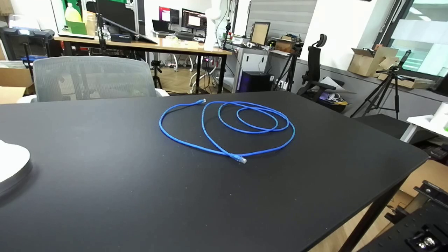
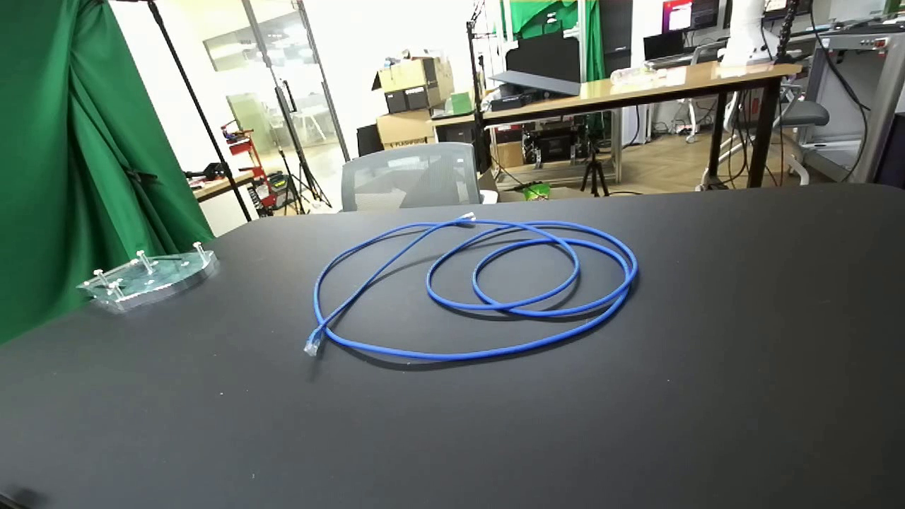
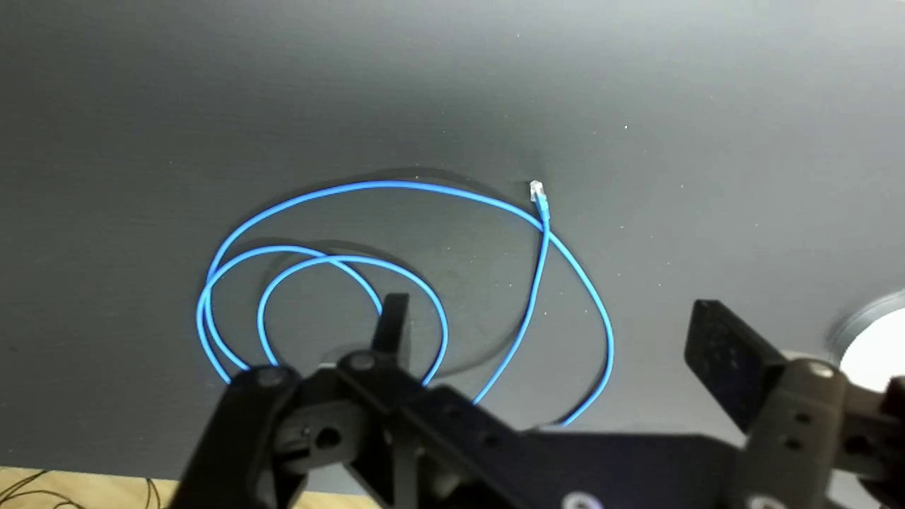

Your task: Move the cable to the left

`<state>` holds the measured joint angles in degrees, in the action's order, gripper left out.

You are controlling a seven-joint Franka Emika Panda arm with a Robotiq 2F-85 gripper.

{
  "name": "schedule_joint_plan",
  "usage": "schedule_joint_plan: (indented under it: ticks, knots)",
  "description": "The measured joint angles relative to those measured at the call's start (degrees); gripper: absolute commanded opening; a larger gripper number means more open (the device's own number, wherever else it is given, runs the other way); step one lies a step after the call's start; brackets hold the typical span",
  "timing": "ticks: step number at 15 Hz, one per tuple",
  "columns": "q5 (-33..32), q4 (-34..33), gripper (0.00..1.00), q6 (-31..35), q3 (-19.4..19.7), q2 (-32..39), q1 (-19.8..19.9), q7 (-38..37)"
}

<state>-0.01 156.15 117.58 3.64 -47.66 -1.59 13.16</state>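
The bright-blue cable lies in loose overlapping loops on the black table in both exterior views (image 1: 253, 132) (image 2: 442, 356). Its two pale connector tips show there, one crossing over a strand at the near side. The cable also shows in the wrist view (image 3: 389, 184), with one connector tip near the middle. My gripper (image 3: 551, 300) is open, its fingers wide apart with nothing between them. It is above the table; the left finger overlaps the small loops in the picture and the right finger lies right of the cable. The gripper body hides part of the cable. The exterior views do not show the gripper.
A white round-edged object (image 1: 12, 164) sits at the table's left, and a white round object shows in the wrist view (image 3: 880, 346). A clear plate with bolts (image 2: 152, 279) lies at the table's left edge. A grey chair (image 1: 94, 78) stands behind the table.
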Motion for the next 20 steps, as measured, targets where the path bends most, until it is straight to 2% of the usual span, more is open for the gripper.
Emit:
schedule_joint_plan:
  ticks: [4, 10, 13, 20]
  knots:
    - [-0.53, -0.01, 1.0, 1.08, 0.46, 1.4, 1.39, -0.07]
    - [-4.74, -1.33, 1.0, 7.12, 5.18, 11.14, 10.0, -0.23]
    - [-5.1, -3.4, 1.0, 8.99, 6.52, 16.47, 12.95, -0.62]
    - [-8.72, -9.01, 1.0, 15.23, 4.75, 27.51, 13.73, -4.84]
